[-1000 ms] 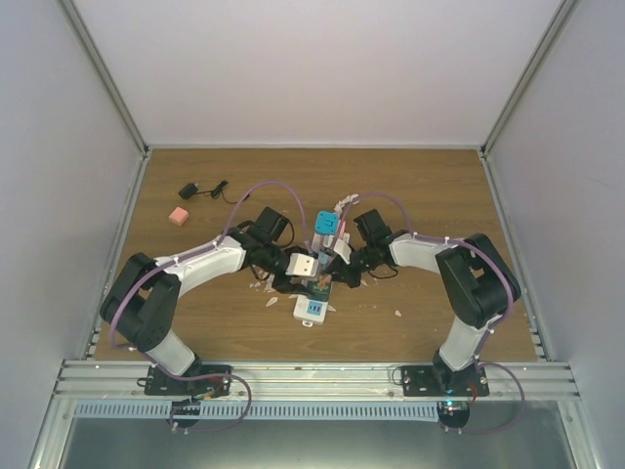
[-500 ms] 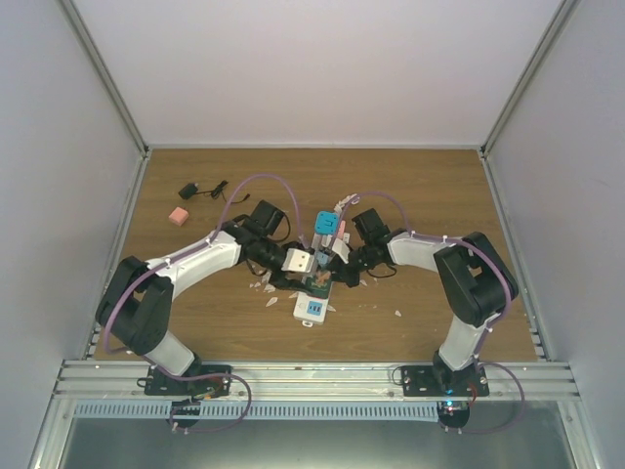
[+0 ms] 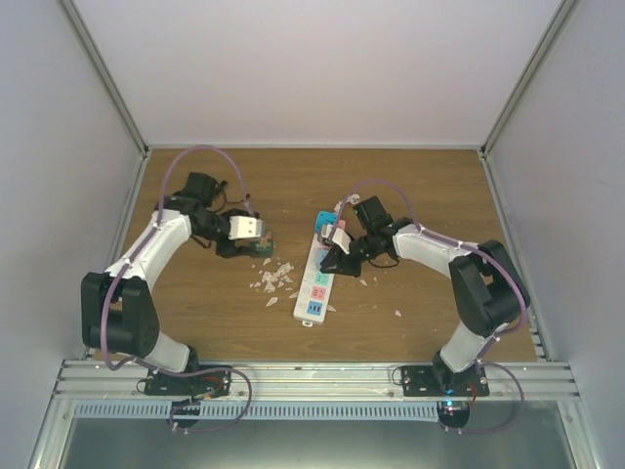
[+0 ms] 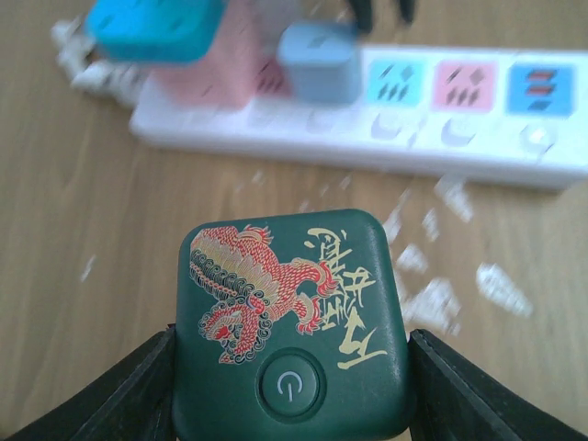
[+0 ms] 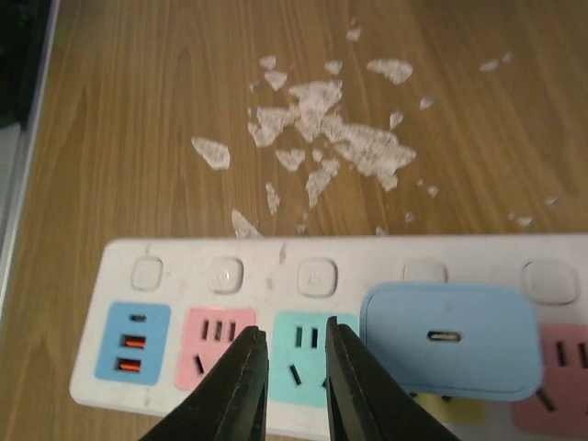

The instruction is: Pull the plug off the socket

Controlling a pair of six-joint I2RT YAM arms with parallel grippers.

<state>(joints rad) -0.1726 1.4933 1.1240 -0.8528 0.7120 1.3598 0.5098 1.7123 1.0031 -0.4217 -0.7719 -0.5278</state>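
The socket (image 3: 314,283) is a long white strip lying on the wooden table, with pink and light-blue faces (image 5: 312,354). My left gripper (image 3: 256,246) is shut on a dark green plug (image 4: 292,322) printed with a red dragon and a power button. It holds the plug off the table to the left of the socket (image 4: 459,138), apart from it. My right gripper (image 5: 296,367) hovers over the strip's teal face, jaws a narrow gap apart and empty. A light-blue adapter (image 5: 450,340) stays plugged in beside it; the far end carries a teal one (image 3: 325,221).
White flakes (image 3: 275,277) litter the wood between the two grippers, left of the strip (image 5: 331,138). Pale enclosure walls stand on three sides, and an aluminium rail (image 3: 312,376) runs along the near edge by the arm bases.
The left arm has swung left, away from the strip, carrying the green plug out of it. The right gripper stays at the strip and its jaws have parted slightly.
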